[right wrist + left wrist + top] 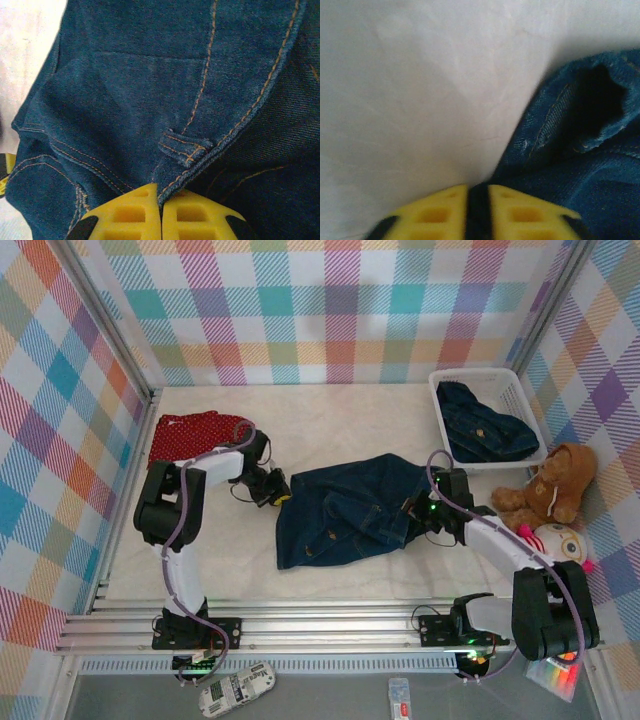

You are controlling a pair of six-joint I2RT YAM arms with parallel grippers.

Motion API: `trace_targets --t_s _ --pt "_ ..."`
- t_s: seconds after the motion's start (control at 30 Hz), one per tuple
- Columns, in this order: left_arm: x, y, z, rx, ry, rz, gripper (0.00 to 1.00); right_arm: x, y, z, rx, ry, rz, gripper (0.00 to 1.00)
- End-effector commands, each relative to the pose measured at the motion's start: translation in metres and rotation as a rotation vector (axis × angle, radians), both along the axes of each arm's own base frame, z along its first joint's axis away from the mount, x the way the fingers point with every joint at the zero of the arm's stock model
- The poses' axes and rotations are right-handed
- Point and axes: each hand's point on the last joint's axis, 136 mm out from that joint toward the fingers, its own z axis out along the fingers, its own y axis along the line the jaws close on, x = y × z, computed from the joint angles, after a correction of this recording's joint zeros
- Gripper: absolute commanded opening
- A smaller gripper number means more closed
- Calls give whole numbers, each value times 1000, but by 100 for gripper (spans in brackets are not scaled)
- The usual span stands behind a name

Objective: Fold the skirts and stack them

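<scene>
As the top external view shows, the denim skirt [350,510] lies rumpled at the centre of the frame. The left gripper [275,492] is at its left edge and the right gripper [420,512] at its right edge. The red dotted skirt [195,435] lies at upper left. A second denim skirt [485,425] sits in the white basket [437,400] at upper right.

Left wrist view: the left gripper [478,192] has its jaws closed at bottom centre. The denim skirt [580,150] runs into the gap between them and appears pinched.

Right wrist view: the right gripper [161,200] has its jaws clamped on a seamed edge of the denim skirt [150,90], just below a belt loop [187,147].

Judged step: both edges are grasped and the skirt is still being spread out flat. The next move calls for the left gripper to open while the right one keeps its hold.
</scene>
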Motion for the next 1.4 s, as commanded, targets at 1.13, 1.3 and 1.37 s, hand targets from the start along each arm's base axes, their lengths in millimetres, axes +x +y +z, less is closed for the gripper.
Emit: trace_targets --t_s 1.13,1.3,1.37 --pt "-41 28 54 -3 -238 30 76 -8 -6 -2 54 -56 186 8" --pt "-45 19 39 -29 -215 -49 66 -7 -8 -2 47 -68 174 8" --pt "-53 13 35 -66 -195 -73 64 -6 -8 -1 46 -71 174 8"
